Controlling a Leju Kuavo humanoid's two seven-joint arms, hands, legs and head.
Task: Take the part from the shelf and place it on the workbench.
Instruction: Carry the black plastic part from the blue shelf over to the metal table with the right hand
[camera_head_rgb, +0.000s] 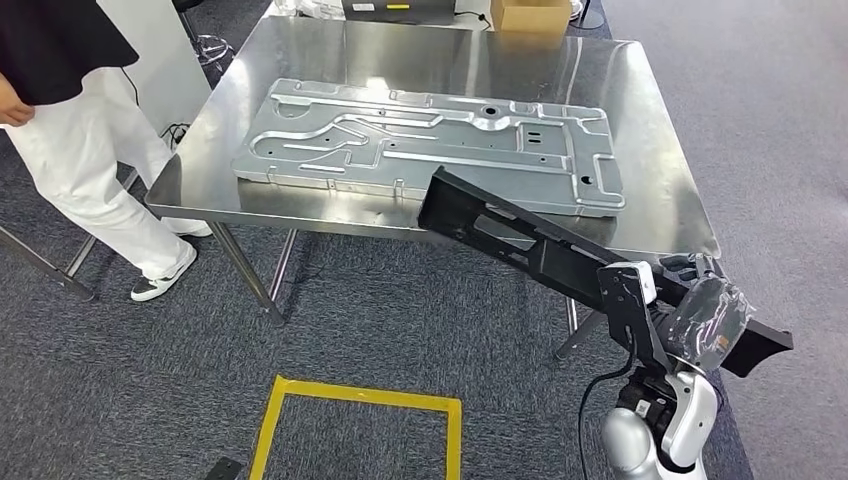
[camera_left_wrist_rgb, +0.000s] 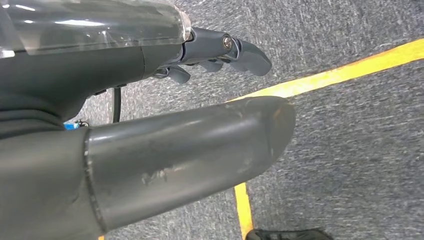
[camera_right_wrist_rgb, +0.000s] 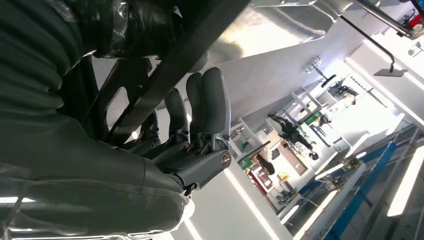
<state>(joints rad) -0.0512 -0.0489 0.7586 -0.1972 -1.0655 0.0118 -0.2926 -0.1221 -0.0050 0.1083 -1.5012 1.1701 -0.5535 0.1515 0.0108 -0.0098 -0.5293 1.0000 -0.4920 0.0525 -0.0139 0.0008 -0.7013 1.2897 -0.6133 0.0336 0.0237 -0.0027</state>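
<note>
My right hand (camera_head_rgb: 700, 305) grips a long black part (camera_head_rgb: 520, 235) near its outer end, low at the right. The part slants up and left, and its far end reaches the near edge of the steel workbench (camera_head_rgb: 660, 150); I cannot tell whether it touches. In the right wrist view the dark fingers (camera_right_wrist_rgb: 205, 100) wrap around the black part (camera_right_wrist_rgb: 200, 45). My left hand (camera_left_wrist_rgb: 150, 125) hangs over the carpet and holds nothing, its thumb and fingers (camera_left_wrist_rgb: 240, 52) apart.
A large silver stamped panel (camera_head_rgb: 430, 140) lies on the workbench. A cardboard box (camera_head_rgb: 530, 14) sits at the far edge. A person (camera_head_rgb: 80, 150) in white trousers stands at the table's left corner. Yellow tape (camera_head_rgb: 360, 400) marks a square on the carpet.
</note>
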